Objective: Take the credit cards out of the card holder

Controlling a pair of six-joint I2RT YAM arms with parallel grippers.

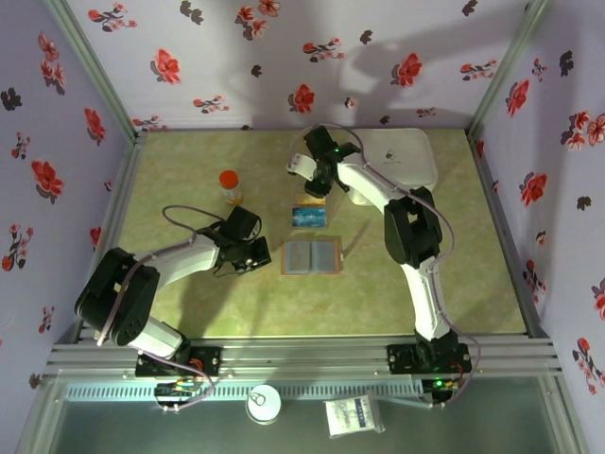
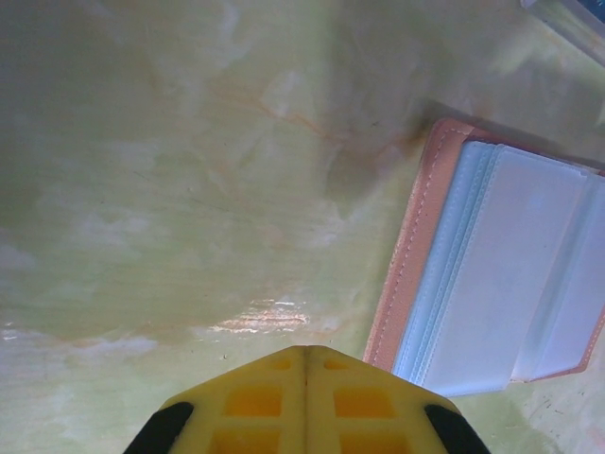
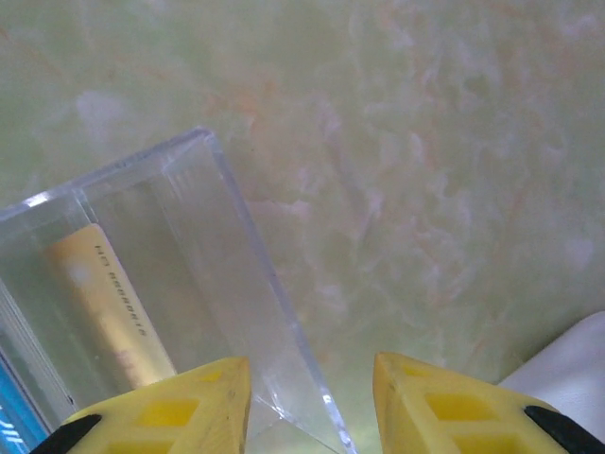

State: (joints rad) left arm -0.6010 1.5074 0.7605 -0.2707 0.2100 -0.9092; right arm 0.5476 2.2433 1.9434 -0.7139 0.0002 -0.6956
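The card holder (image 1: 310,256) lies open on the table, tan rim around two grey-blue panels; its clear sleeves show in the left wrist view (image 2: 492,274). My left gripper (image 1: 255,253) (image 2: 304,352) is shut and empty, just left of the holder's edge. Behind the holder lies a teal-blue credit card (image 1: 309,217). Past it, a card with a yellow-orange band (image 3: 104,293) sits inside a clear plastic box (image 3: 189,246). My right gripper (image 1: 315,186) (image 3: 312,364) hangs over that box with its jaws apart; the box's corner lies between them, not pinched.
A big white rounded box (image 1: 402,156) (image 3: 567,364) stands at the back right, close to the right arm. An orange-capped bottle (image 1: 230,186) stands behind the left gripper. Floral walls enclose the green table (image 1: 189,303) on three sides.
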